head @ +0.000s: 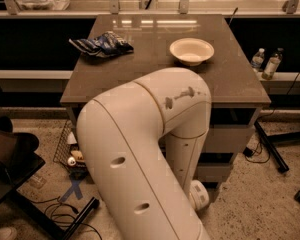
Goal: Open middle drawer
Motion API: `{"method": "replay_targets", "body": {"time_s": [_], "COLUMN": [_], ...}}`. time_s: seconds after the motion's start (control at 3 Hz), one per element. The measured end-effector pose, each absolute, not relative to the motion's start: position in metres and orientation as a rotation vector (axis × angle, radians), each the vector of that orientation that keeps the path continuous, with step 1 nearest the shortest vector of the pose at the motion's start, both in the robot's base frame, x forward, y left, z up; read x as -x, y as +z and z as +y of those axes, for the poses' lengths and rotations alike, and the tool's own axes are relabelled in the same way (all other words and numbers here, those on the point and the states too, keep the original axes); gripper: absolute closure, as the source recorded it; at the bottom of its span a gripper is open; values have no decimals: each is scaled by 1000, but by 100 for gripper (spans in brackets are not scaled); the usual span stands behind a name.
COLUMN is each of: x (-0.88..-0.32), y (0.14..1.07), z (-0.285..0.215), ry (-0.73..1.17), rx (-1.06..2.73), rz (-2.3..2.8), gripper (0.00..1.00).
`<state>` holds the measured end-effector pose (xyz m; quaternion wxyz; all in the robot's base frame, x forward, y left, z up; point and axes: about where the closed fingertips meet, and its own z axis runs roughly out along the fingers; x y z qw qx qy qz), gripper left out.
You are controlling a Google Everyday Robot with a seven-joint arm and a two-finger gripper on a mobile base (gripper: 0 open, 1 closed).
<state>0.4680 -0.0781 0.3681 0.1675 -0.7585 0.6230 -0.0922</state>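
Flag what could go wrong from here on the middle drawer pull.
1. The arm hides the gripper, somewhere below the tabletop, and the handle of the middle drawer; a grasp on the wrong drawer would go unseen.
2. The arm rises close to the bowl on the table; swinging while pulling might knock it.

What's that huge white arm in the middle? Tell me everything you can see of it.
The arm is a thick, smooth, cream-white shell, plastic-looking, with small dark holes. It rises from the bottom edge, bends at an elbow by the table's front edge, then drops in front of the drawers, hiding most of them. A rounded white joint shows near the floor. Its end effector is out of sight behind the arm.
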Motion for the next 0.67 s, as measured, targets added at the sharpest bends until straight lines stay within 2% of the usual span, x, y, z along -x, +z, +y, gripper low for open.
{"method": "replay_targets", "body": {"time_s": [0.33, 0.67], "x": [-509, -509], "y": [343, 343], "z": [-73, -72], "ry": [-240, -240], "rx": [2170, 2170], "rz": [1855, 1855], "gripper": [0, 0]}}
